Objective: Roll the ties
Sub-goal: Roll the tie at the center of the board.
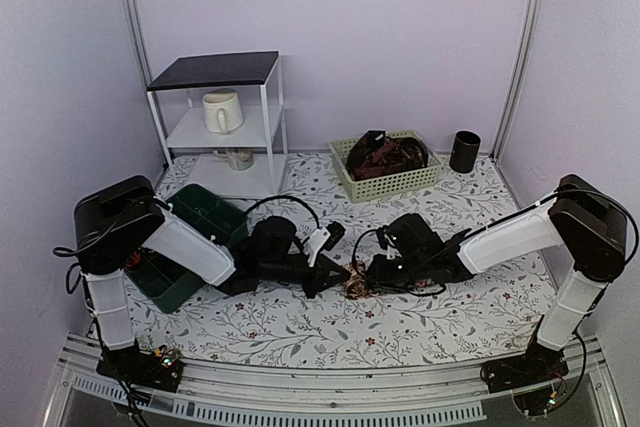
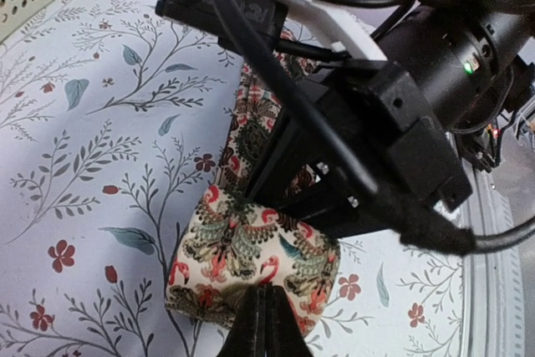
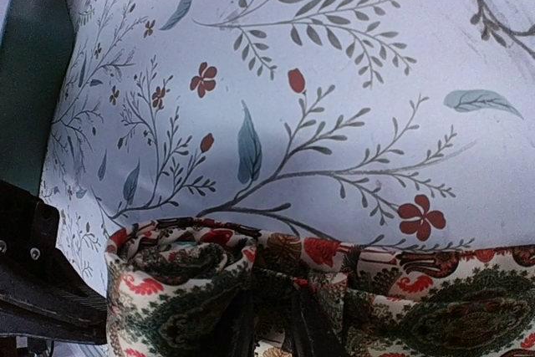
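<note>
Well, the long cream cloth tie with red and green swirls (image 1: 356, 287) lies in the middle of the bench with the flowery cover (image 1: 450, 317), a bit nearer the front edge than the back wall. One end of it is rolled into a fat little bundle, and the rest lies flat and runs off under the right arm. The left hand (image 2: 267, 323) has its two fingers pressed tight together, with nothing between them, and the tip touches the near edge of the bundle. The right hand (image 3: 274, 328) comes in from the other side, and the two hands almost meet over the tie. Its dark fingers (image 3: 309, 323) are close together and tucked down into the folds, with tie cloth around them. I cannot tell if they are squeezing it. There is bare bench in front of the tie and out to the right side, up to the metal rail at the front edge. To the left, the dark green plastic box (image 1: 205, 212) sits close beside the left arm. At the back, well apart from the hands, stands a pale green plastic basket (image 1: 390, 187) with a heap of dark brown and red ties (image 1: 385, 157) in it. A black round cup (image 1: 464, 151) stands just beside it, near the right wall.
</note>
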Available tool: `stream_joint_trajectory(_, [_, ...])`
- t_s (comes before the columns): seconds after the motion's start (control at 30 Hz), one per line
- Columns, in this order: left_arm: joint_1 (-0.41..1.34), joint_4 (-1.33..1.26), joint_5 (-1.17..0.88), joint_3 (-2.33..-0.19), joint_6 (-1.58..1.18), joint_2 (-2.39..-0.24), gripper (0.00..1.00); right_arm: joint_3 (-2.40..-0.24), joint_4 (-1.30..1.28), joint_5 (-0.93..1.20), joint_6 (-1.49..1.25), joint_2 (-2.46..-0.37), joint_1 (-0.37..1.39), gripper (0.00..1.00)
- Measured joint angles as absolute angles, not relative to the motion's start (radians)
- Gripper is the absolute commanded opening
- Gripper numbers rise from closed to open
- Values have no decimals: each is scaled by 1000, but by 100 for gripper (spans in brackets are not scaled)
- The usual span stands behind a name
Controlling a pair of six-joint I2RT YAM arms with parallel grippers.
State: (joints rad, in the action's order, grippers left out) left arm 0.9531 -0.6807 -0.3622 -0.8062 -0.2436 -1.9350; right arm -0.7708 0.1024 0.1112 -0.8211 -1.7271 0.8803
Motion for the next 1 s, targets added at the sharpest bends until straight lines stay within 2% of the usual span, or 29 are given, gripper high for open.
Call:
stream_joint_trajectory(0.23, [953, -653, -378, -847, -231, -1978, 0, -732, 130, 115, -820, -1701, 866, 18])
stream_joint_trajectory(0.4, [953, -622, -385, -873, -223, -1985, 0, -718, 136, 114, -815, -1691, 863, 9])
stream_joint_trajectory(0.57, [953, -603, -386, -889, -213, -1988, 0, -706, 143, 112, -813, -1686, 863, 8])
stream_joint_trajectory(1.0, [953, -567, -392, -915, -187, -1995, 0, -603, 219, 89, -833, -1567, 848, 27])
